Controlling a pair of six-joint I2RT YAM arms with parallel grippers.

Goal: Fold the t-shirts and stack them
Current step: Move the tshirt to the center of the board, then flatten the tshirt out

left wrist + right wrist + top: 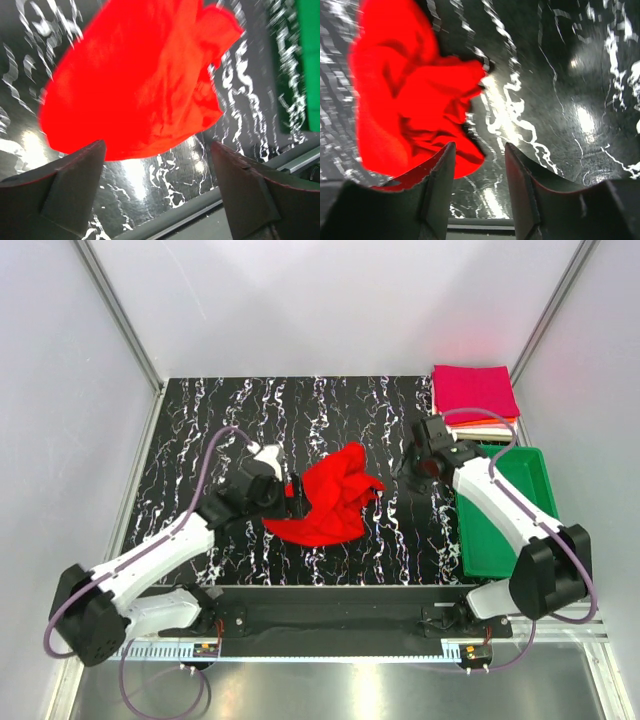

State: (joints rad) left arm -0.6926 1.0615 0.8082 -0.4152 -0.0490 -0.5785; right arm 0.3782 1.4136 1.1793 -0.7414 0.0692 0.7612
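Observation:
A bright red t-shirt [332, 502] lies crumpled in the middle of the black marbled table. My left gripper [288, 488] is at its left edge; in the left wrist view the jaws [157, 167] stand wide open with the red t-shirt [135, 85] just ahead of the fingertips, nothing between them. My right gripper [412, 468] is to the right of the shirt, apart from it. It is open and empty [480, 152], with the red t-shirt [405, 100] ahead on the left. A stack of folded t-shirts [474, 392], magenta on top with orange and white edges below, sits at the back right.
A green plastic tray [505, 525] stands along the right side, under the right arm and in front of the folded stack. Its edge shows in the left wrist view [307, 60]. White walls and metal frame posts close in the table; a metal rail runs along the near edge.

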